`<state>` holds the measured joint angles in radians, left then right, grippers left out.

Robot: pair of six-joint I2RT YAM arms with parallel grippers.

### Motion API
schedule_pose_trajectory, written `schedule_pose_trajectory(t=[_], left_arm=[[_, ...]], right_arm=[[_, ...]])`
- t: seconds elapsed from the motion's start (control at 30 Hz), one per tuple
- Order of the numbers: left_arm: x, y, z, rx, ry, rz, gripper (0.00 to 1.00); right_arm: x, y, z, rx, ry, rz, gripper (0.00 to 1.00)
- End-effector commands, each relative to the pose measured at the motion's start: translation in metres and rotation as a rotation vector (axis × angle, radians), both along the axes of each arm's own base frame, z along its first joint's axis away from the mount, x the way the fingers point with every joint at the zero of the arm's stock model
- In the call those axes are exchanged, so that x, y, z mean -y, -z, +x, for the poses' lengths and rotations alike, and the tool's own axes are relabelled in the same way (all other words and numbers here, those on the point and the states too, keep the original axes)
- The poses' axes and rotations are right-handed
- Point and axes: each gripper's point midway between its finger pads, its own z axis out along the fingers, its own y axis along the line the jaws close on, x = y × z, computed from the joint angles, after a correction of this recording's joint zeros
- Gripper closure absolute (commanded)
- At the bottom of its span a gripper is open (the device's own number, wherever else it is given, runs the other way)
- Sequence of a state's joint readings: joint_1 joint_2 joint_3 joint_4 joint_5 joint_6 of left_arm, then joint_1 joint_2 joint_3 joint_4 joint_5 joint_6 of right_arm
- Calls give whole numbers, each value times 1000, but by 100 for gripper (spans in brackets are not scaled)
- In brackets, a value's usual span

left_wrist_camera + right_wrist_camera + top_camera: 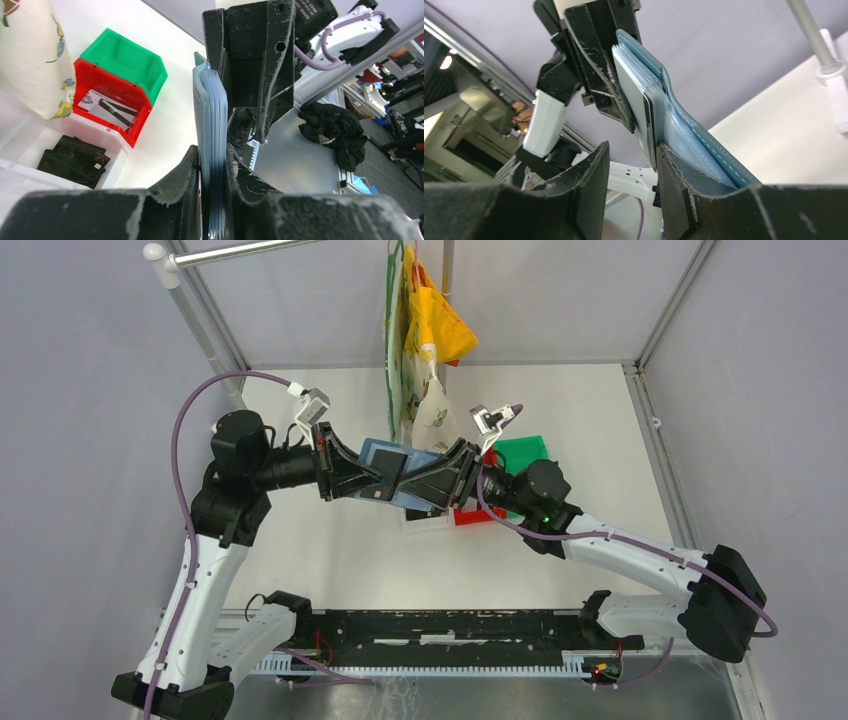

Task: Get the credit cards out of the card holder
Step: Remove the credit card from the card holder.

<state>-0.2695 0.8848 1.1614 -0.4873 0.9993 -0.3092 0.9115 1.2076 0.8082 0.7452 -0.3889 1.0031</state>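
Note:
The teal-blue card holder (395,462) is held in the air between both arms, above the table's middle. My left gripper (212,165) is shut on its lower edge, and the holder (210,115) stands up edge-on between the jaws. My right gripper (631,155) is open. Its right finger (674,185) sits between the stacked credit cards (644,105) and the holder's outer flap (704,145), with a gap left of the cards. A dark and pale card (107,107) lies in the red bin (142,117), and a black card (75,160) lies in the white bin (30,145).
A green bin (525,450) stands beside the red bin (470,517) just under the right wrist. A yellow and floral cloth bag (425,350) hangs from the frame right behind the grippers. A metal post (200,330) stands at the back left.

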Motion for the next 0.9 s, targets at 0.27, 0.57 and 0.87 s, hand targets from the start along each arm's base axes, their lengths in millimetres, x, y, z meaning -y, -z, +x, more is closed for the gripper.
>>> schedule_pose_trajectory(t=[0.27, 0.57, 0.87], left_arm=[[9, -19, -55, -60, 292, -73, 76], [7, -21, -69, -77, 372, -85, 63], [4, -13, -77, -87, 423, -74, 66]], right_arm=[[4, -47, -16, 45, -86, 221, 61], [-3, -38, -1, 51, -15, 173, 70], [-4, -36, 4, 55, 13, 156, 100]])
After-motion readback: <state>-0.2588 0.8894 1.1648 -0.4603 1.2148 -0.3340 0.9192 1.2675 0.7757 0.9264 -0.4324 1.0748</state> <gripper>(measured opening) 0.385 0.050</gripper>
